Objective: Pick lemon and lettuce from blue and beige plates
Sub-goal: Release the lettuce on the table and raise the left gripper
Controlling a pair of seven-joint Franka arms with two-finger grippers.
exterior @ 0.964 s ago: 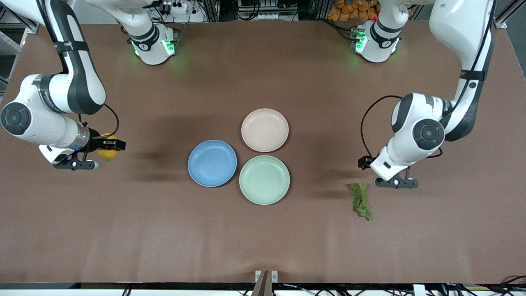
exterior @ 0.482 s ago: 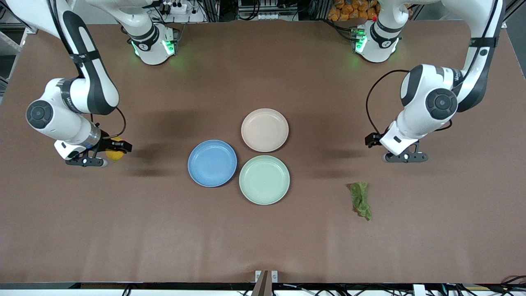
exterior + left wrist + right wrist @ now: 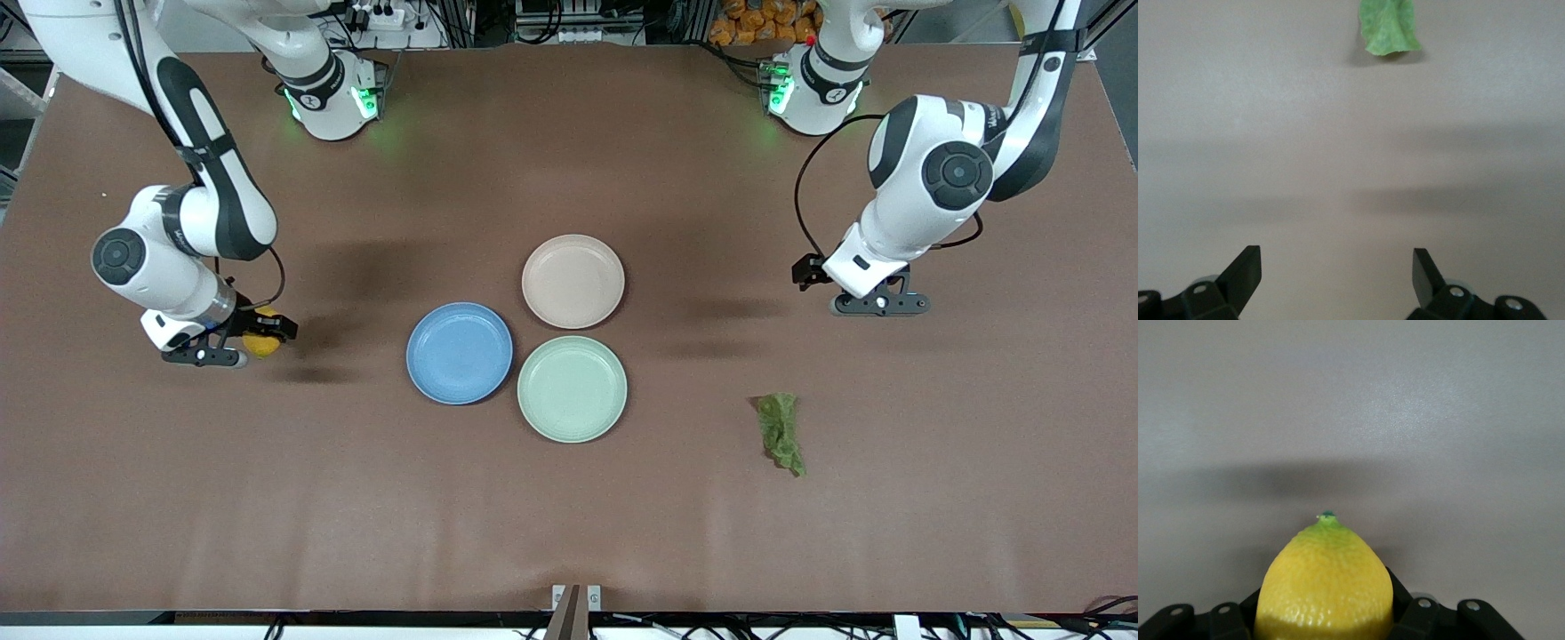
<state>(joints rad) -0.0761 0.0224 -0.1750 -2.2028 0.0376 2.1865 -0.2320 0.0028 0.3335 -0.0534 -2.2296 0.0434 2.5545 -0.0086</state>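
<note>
Up close, right hand (image 3: pixel 1325 623) clamps lemon (image 3: pixel 1325 583); left hand (image 3: pixel 1337 270) gapes, lettuce (image 3: pixel 1389 27) lying apart.

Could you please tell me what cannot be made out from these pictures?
- Front view: the right gripper and wrist cover most of the lemon.
- Right wrist view: the picture's edge cuts off the lemon's base.
- Left wrist view: the edge crops the lettuce; only the left gripper tips show.

arms (image 3: pixel 925 169): white, grey joints | bases: green lights | black cables
</note>
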